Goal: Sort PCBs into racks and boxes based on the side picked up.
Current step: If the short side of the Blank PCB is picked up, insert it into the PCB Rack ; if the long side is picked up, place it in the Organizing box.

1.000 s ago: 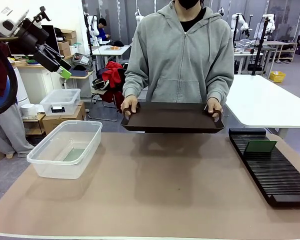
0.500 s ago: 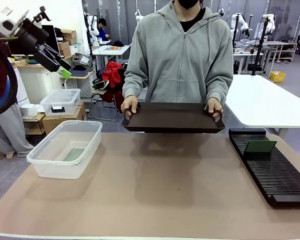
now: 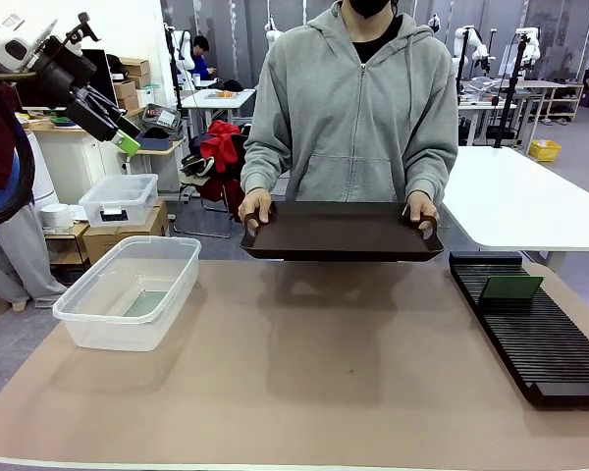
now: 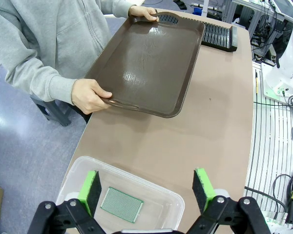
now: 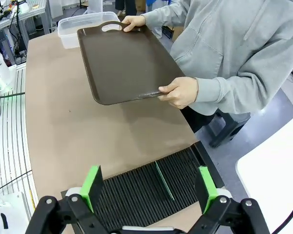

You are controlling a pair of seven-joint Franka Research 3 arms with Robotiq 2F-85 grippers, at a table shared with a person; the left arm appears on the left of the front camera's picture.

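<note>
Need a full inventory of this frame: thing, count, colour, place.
PCBs: 2, green; one flat in the tub, one standing in a rack slot.
Tub: 1, clear, table's left.
Rack: 1, black, table's right.
Tray: 1, dark brown, held above the table's far edge.
Table: 1, tan.
Person's hands: 2, on the tray's ends.
Left hand: open, above the tub.
Right hand: open, above the rack.

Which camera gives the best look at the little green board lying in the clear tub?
The left wrist view: it looks straight down on the board, flat on the tub floor. The front view shows a dim green patch through the wall; the right wrist view shows the tub, contents unclear.
</note>
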